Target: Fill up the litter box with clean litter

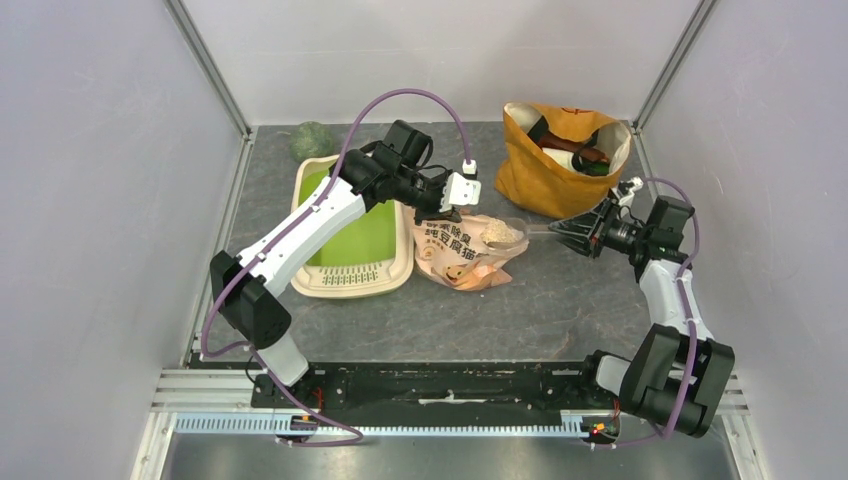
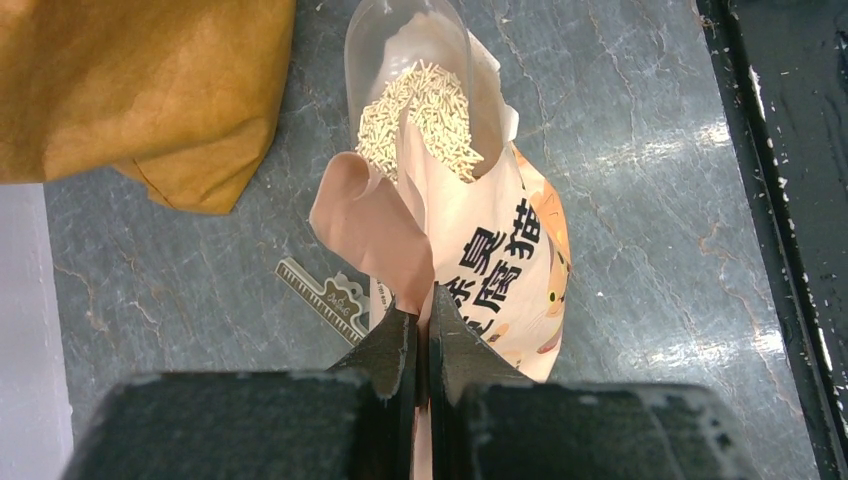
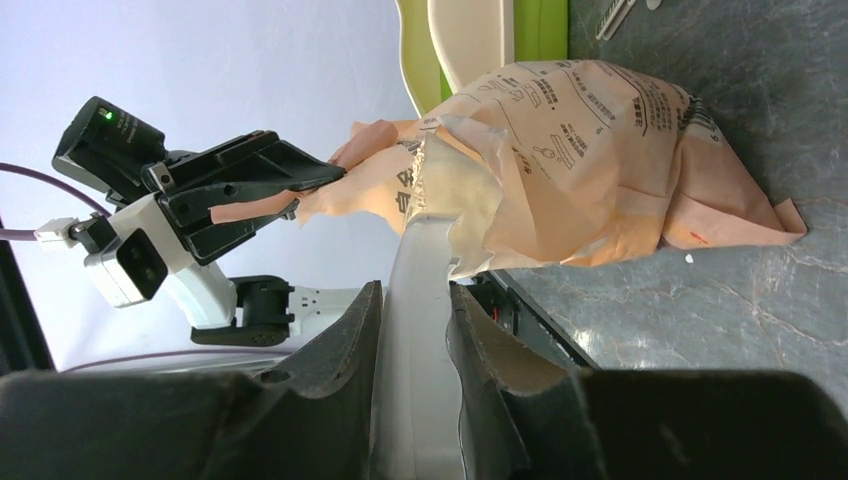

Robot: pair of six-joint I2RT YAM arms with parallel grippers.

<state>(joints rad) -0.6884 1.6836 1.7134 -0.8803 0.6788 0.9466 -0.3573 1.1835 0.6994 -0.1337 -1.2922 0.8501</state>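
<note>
The litter box [image 1: 352, 283], cream with a green inside, lies left of centre and holds no litter that I can see; its rim shows in the right wrist view [image 3: 470, 30]. My left gripper [image 1: 446, 208] [image 2: 422, 310] is shut on the top edge of the peach-orange litter bag [image 1: 455, 262] [image 2: 500, 260] and holds it up. My right gripper [image 1: 562, 230] [image 3: 415, 300] is shut on the handle of a clear scoop [image 1: 505, 233] [image 2: 400, 40]. The scoop sits at the bag's mouth, full of clean litter [image 2: 420, 110].
A mustard-yellow fabric bag [image 1: 560, 155] [image 2: 130, 90] stands at the back right. A dark green round object [image 1: 312, 140] sits behind the litter box. A small comb-like strip [image 2: 325, 298] lies on the grey table beside the peach bag.
</note>
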